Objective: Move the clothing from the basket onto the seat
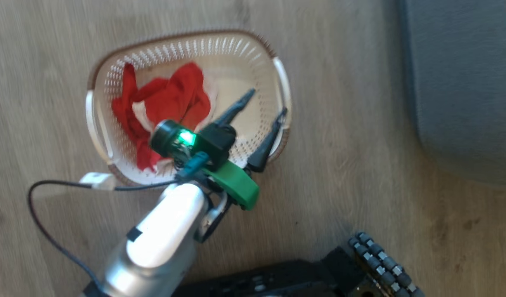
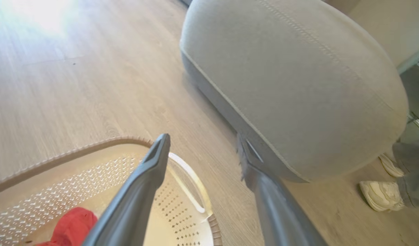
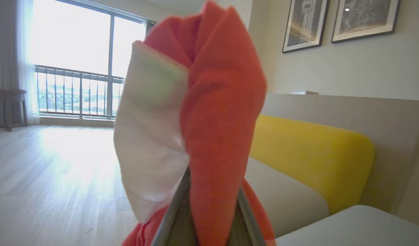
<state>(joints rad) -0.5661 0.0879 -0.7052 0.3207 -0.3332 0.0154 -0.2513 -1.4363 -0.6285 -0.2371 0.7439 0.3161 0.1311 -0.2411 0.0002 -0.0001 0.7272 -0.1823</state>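
Observation:
The cream basket (image 1: 253, 49) stands on the wood floor and holds crumpled red and white clothing (image 1: 170, 99). My left gripper (image 1: 264, 108) hangs open and holds nothing, above the basket's right end beside a white handle (image 1: 282, 78). In the left wrist view its fingers (image 2: 151, 171) spread over the basket rim (image 2: 76, 148), a red fold of clothing (image 2: 71, 227) lies below, and the grey seat (image 2: 291, 85) rises just beyond. My right gripper (image 3: 209, 181) is shut on a red and white garment (image 3: 216, 102), held up in the air near a sofa.
The grey seat (image 1: 463, 82) fills the head view's upper right, a strip of floor away from the basket. My dark base and a wheel (image 1: 381, 264) sit at the bottom. A person's pale shoes (image 2: 380, 194) stand beside the seat. A yellow cushion (image 3: 308, 150) rests on the sofa.

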